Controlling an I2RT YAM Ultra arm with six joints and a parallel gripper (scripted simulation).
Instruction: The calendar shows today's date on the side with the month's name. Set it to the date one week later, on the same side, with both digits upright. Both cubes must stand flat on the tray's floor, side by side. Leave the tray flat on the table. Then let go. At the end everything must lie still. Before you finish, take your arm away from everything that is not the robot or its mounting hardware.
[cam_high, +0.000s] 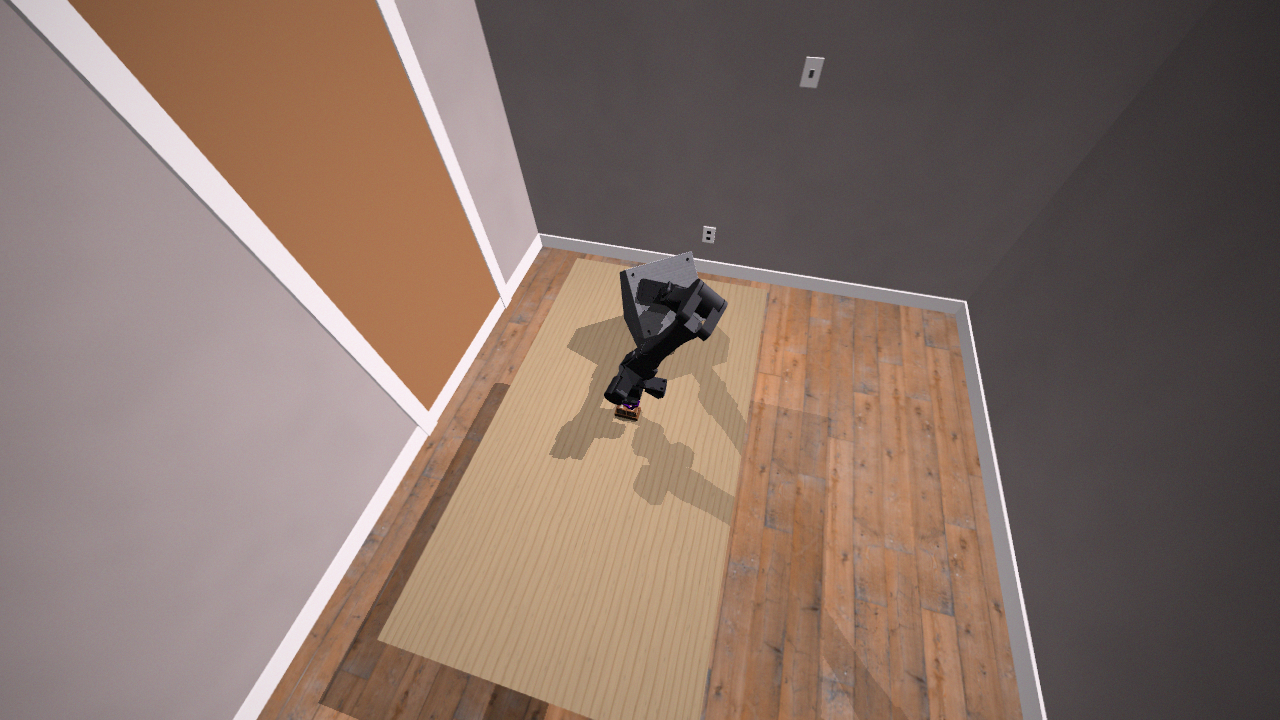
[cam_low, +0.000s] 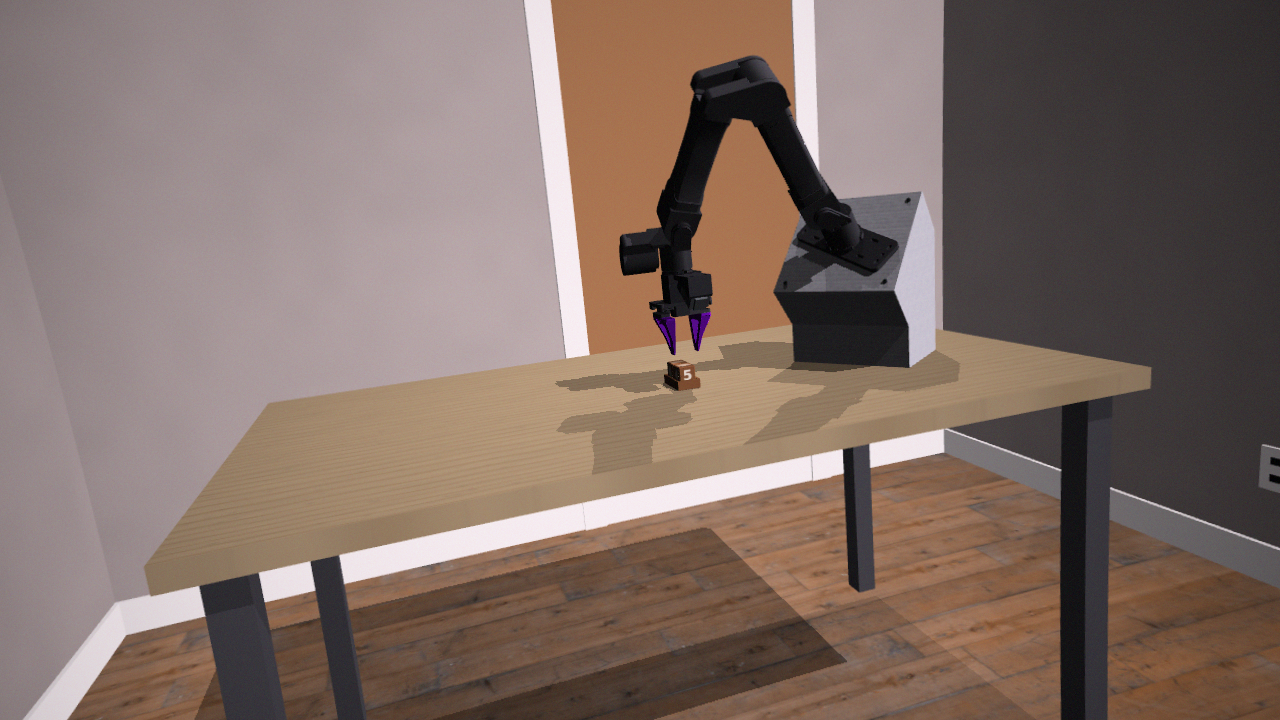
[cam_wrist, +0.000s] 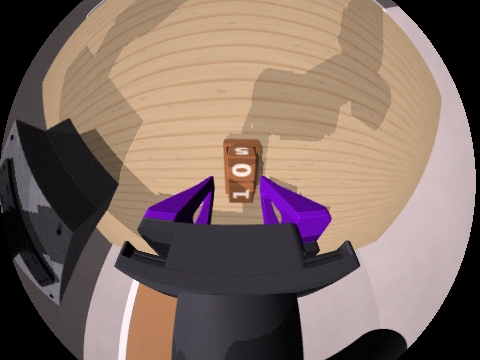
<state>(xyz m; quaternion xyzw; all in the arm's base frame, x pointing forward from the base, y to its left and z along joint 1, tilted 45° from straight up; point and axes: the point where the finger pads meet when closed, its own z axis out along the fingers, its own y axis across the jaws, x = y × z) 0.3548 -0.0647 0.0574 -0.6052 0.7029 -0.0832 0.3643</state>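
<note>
The calendar's brown tray (cam_low: 682, 385) (cam_wrist: 242, 142) lies on the table top and holds two brown cubes in a row. One cube (cam_low: 687, 374) (cam_wrist: 241, 170) shows a 5 on its outer end face and a 0 on top. The other cube (cam_wrist: 241, 194) shows a 1 on the face turned up to the wrist view. The month's name and the digits on the long sides cannot be read. My gripper (cam_low: 685, 351) (cam_wrist: 237, 181) is open and empty, a little above the cubes, with one purple finger to each side of the row in the wrist view.
The wooden table (cam_high: 572, 573) (cam_low: 402, 447) carries the calendar and the arm's grey base (cam_low: 911, 308) (cam_high: 662, 268), which stands near one end. The base also shows at the left of the wrist view. Arm shadows fall around the calendar. Walls surround the table.
</note>
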